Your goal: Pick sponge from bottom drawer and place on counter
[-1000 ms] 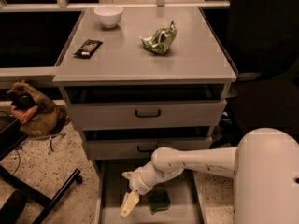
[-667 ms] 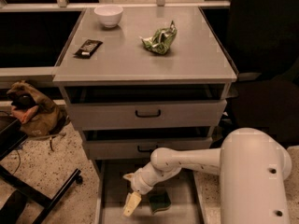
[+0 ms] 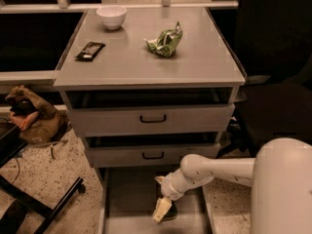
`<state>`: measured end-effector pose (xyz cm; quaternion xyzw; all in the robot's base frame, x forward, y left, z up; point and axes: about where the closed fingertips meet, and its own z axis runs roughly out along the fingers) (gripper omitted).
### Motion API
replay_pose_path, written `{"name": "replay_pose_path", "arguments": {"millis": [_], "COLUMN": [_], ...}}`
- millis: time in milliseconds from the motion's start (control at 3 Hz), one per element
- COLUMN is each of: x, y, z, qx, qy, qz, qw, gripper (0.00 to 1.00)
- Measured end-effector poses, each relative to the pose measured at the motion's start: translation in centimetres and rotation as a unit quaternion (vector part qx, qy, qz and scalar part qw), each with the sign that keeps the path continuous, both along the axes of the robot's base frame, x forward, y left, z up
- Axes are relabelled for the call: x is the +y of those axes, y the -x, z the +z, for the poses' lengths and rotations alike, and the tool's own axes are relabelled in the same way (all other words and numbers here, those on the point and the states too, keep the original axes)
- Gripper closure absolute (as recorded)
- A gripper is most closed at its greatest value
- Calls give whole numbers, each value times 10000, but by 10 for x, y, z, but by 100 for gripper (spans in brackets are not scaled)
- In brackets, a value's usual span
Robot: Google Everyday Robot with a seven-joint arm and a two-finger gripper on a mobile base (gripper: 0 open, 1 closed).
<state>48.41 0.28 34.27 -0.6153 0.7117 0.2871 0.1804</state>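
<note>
The bottom drawer point(image 3: 127, 195) is pulled out at the foot of the grey cabinet. In it lies the sponge point(image 3: 171, 214), a small dark pad, mostly covered by my gripper. My gripper point(image 3: 161, 210) hangs from the white arm that reaches in from the right. It points down into the drawer right at the sponge's left side. The counter point(image 3: 146, 65) is the flat grey top of the cabinet, well above the gripper.
On the counter stand a white bowl point(image 3: 111, 16), a black candy bar wrapper point(image 3: 90, 50) and a crumpled green snack bag point(image 3: 165, 41). Two upper drawers with black handles point(image 3: 152, 118) are slightly open. A brown bag point(image 3: 30, 116) and black chair legs point(image 3: 46, 206) lie at left.
My gripper has moved to the right inside the bottom drawer and is now over the sponge's left side. Nothing on the counter has moved.
</note>
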Motion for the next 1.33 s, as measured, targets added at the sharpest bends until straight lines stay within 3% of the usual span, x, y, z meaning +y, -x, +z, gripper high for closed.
{"name": "replay_pose_path", "arguments": {"millis": [333,667,1000,1333], "x": [-48,-48,-67,-89], "y": [8,8,4,7], "z": [-5,-5,-20,-49], "qx": [-197,-196,-170,-17], "qy": [113,113,157,2], "qz": [-207,-208,-453,-741], "qw": [9995,9995,9987,9972], "gripper": [0,0,0,0]}}
